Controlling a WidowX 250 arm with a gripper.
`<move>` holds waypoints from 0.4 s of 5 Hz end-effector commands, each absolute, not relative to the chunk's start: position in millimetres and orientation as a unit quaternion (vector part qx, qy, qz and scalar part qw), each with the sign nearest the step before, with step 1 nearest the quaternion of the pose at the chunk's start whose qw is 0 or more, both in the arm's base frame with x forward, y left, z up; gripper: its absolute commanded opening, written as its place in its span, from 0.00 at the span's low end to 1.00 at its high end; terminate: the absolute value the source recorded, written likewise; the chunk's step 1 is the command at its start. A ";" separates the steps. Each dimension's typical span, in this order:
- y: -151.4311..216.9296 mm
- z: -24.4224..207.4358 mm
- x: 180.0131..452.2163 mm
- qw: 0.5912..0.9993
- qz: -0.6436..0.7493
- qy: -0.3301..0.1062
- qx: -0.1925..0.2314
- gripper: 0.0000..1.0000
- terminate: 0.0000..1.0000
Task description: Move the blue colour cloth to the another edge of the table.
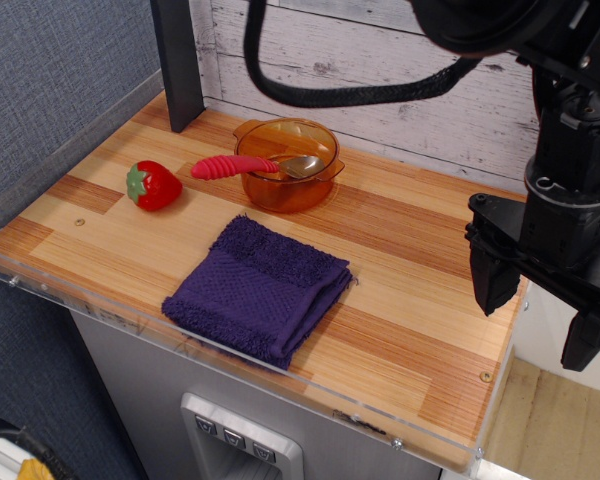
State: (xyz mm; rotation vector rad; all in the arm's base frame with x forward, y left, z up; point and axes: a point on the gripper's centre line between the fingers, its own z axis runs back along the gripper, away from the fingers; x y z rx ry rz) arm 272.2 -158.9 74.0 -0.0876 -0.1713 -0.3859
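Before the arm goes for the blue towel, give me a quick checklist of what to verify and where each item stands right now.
1. Folded dark blue-purple terry cloth lies flat and uncovered: ok.
2. Cloth sits at the near edge of the light wooden plank table, by the clear rim: ok.
3. Black gripper is off to the right, apart from the cloth: ok.
4. Jaws spread apart, nothing held: ok.
5. Orange translucent bowl with the red-handled spoon stands behind the cloth, apart from it: ok.
6. Red toy strawberry clear of the cloth: ok.

Whitewashed plank wall, grey cabinet
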 end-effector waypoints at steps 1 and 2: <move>-158.9 74.0 272.2 0.977 -0.191 -0.085 -0.043 1.00 0.00; -137.2 75.9 266.5 0.983 -0.166 -0.075 -0.038 1.00 0.00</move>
